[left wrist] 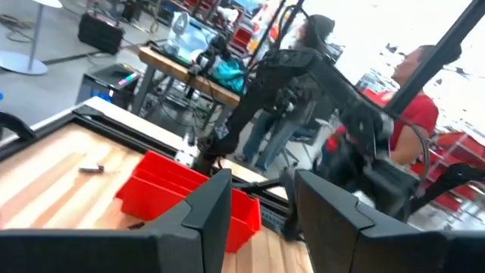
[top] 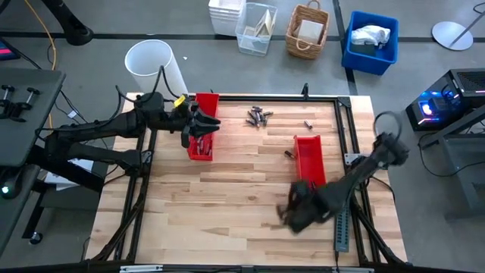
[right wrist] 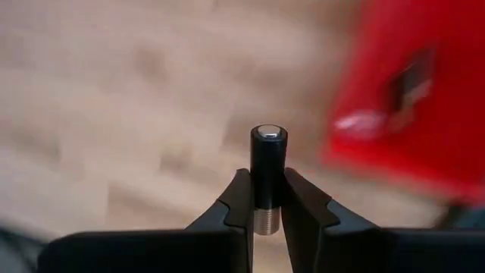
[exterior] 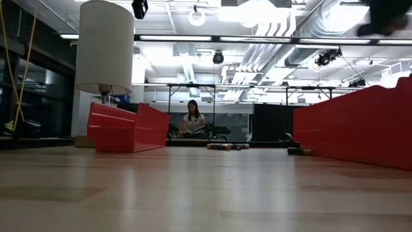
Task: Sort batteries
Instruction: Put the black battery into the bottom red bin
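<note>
Gripping one battery [right wrist: 268, 176] upright between its fingertips, the right gripper [right wrist: 267, 216] sits at lower centre of the high view, just below the right tray [top: 309, 157]. Loose batteries [top: 258, 116] lie at upper centre. The left gripper [top: 198, 130], fingers parted and empty, hangs over the left tray [top: 201, 149].

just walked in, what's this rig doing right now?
Sorting batteries into two red trays. The right gripper is shut on a battery, over the table near the right tray. The left gripper hangs open and empty over the left tray, which has batteries in it. A loose pile of batteries waits at the table's far edge, with a couple of strays near the right tray.
</note>
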Tool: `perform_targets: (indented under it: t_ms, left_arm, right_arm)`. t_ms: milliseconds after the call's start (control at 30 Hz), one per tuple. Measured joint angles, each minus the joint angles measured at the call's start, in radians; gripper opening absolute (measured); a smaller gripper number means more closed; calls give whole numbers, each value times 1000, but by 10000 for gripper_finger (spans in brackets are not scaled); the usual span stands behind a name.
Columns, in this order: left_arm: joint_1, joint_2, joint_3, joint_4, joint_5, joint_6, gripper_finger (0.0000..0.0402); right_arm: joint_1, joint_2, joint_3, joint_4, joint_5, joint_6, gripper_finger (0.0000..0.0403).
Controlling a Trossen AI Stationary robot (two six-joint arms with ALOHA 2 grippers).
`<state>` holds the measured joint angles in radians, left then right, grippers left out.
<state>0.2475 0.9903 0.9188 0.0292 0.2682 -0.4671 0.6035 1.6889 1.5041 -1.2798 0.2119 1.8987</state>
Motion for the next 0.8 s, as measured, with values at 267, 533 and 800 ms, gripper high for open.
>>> perform_targets:
  t_ms: [267,533,800]
  left_arm:
    - [29,-3,0,-6,-2,-1,135]
    - [29,-4,0,-10,62,-3,135]
    - [35,-47,0,-68,74,-1,135]
  right_arm:
    - [-128,-219,-158,-248,-32,-23,35]
    - [-282,-280,-407,-43,-138,-154,93]
    - [-343,-294,-357,-51,-165,-285,240]
